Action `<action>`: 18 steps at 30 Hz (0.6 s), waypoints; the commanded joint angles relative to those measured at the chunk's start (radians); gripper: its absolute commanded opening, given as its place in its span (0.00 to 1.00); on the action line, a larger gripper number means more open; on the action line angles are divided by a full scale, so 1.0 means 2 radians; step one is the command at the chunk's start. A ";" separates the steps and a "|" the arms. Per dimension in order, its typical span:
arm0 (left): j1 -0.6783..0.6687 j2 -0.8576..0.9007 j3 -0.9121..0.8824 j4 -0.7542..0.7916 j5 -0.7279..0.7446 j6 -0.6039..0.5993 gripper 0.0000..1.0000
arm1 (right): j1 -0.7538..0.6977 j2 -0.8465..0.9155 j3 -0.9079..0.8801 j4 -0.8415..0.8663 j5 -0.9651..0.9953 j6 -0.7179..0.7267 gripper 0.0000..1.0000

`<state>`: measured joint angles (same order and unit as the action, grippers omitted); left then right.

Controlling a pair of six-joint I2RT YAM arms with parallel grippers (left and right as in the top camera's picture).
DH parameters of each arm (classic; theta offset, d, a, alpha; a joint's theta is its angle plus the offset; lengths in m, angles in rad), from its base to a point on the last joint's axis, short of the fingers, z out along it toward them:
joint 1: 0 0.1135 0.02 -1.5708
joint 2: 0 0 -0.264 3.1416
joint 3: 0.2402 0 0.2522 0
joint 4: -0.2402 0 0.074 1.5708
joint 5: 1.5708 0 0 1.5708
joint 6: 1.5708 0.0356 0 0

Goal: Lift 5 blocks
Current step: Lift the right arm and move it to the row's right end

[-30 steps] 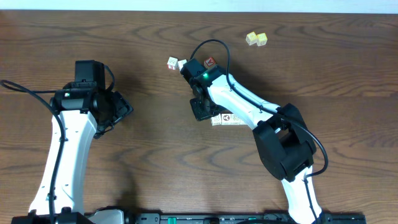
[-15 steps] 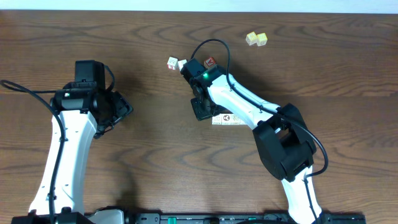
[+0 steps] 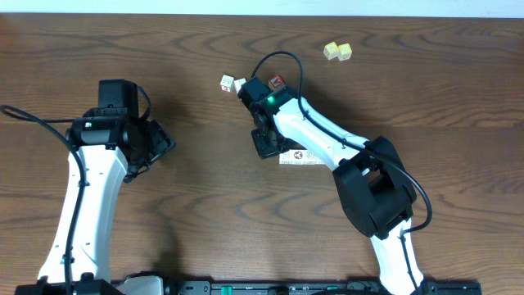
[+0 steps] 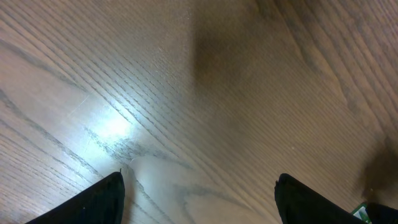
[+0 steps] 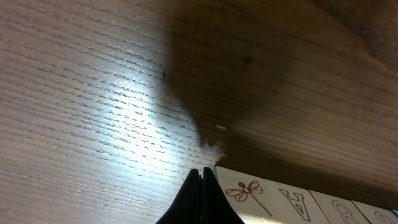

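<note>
A row of at least four whitish blocks [image 3: 300, 156] lies flat on the table, its right end under my right arm. The right wrist view shows their brown pictures: a dragonfly block [image 5: 247, 191], then a letter A block [image 5: 296, 203]. My right gripper [image 5: 201, 185] is shut with nothing between its fingers, and its tips rest against the dragonfly end of the row. Seen from overhead, the right gripper [image 3: 266, 148] sits at the row's left end. Two more whitish blocks [image 3: 227, 83] [image 3: 240, 84] stand side by side farther back. My left gripper [image 4: 199, 202] hangs open over bare wood, far left of all the blocks.
A cube with a red-and-white top [image 3: 277, 82] stands behind the right wrist. Two pale yellow cubes [image 3: 337, 52] sit at the back right. The right arm's black cable [image 3: 282, 57] loops over the blocks at the back.
The row of blocks beside the right gripper has shifted very slightly to the right. Both arms have hardly moved.
</note>
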<state>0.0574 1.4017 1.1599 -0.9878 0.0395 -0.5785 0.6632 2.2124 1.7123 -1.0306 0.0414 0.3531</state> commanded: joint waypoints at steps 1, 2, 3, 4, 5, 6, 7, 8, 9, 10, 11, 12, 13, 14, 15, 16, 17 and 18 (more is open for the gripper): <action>0.002 -0.005 0.009 -0.001 -0.003 0.003 0.78 | -0.002 0.002 0.003 -0.001 0.007 0.006 0.01; 0.002 -0.005 0.009 -0.001 -0.002 0.003 0.78 | -0.002 0.002 0.005 -0.001 0.007 0.006 0.01; 0.002 -0.005 0.009 -0.001 -0.002 0.003 0.78 | -0.002 0.002 0.008 -0.003 0.007 0.006 0.01; 0.002 -0.005 0.009 -0.001 -0.003 0.003 0.78 | -0.003 0.002 0.012 -0.006 0.007 0.006 0.01; 0.002 -0.005 0.009 -0.001 -0.002 0.003 0.78 | -0.004 0.002 0.018 -0.009 0.007 0.006 0.01; 0.002 -0.005 0.009 -0.001 -0.002 0.003 0.78 | -0.005 0.002 0.024 -0.013 0.007 0.006 0.01; 0.002 -0.005 0.009 -0.001 -0.003 0.003 0.78 | -0.007 0.002 0.037 -0.019 0.007 0.006 0.01; 0.002 -0.005 0.009 -0.001 -0.003 0.003 0.78 | -0.011 0.002 0.057 -0.029 0.007 0.006 0.01; 0.002 -0.005 0.009 -0.001 -0.002 0.003 0.78 | -0.013 0.002 0.070 -0.037 0.008 0.004 0.01; 0.002 -0.005 0.009 -0.001 -0.002 0.003 0.78 | -0.015 0.002 0.081 -0.044 0.008 0.002 0.01; 0.002 -0.005 0.009 -0.001 -0.003 0.003 0.78 | -0.018 0.002 0.097 -0.055 0.011 0.002 0.01; 0.002 -0.005 0.009 -0.001 -0.002 0.003 0.78 | -0.020 0.002 0.112 -0.066 0.013 0.002 0.01; 0.002 -0.005 0.009 -0.001 -0.003 0.003 0.78 | -0.023 0.002 0.127 -0.078 0.015 -0.002 0.01; 0.002 -0.005 0.009 -0.001 -0.002 0.003 0.78 | -0.028 0.002 0.150 -0.097 0.019 -0.010 0.01; 0.002 -0.005 0.009 -0.001 -0.003 0.003 0.78 | -0.031 0.002 0.166 -0.111 0.024 -0.014 0.01; 0.002 -0.005 0.009 -0.001 -0.003 0.003 0.78 | -0.035 0.002 0.191 -0.136 0.035 -0.017 0.01; 0.002 -0.005 0.009 -0.001 -0.002 0.003 0.78 | -0.039 0.002 0.212 -0.158 0.048 -0.016 0.01; 0.002 -0.005 0.009 -0.001 -0.003 0.003 0.78 | -0.048 0.002 0.248 -0.195 0.068 -0.016 0.01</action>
<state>0.0574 1.4017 1.1599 -0.9874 0.0391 -0.5785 0.6094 2.2173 2.0636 -1.3167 0.0750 0.3428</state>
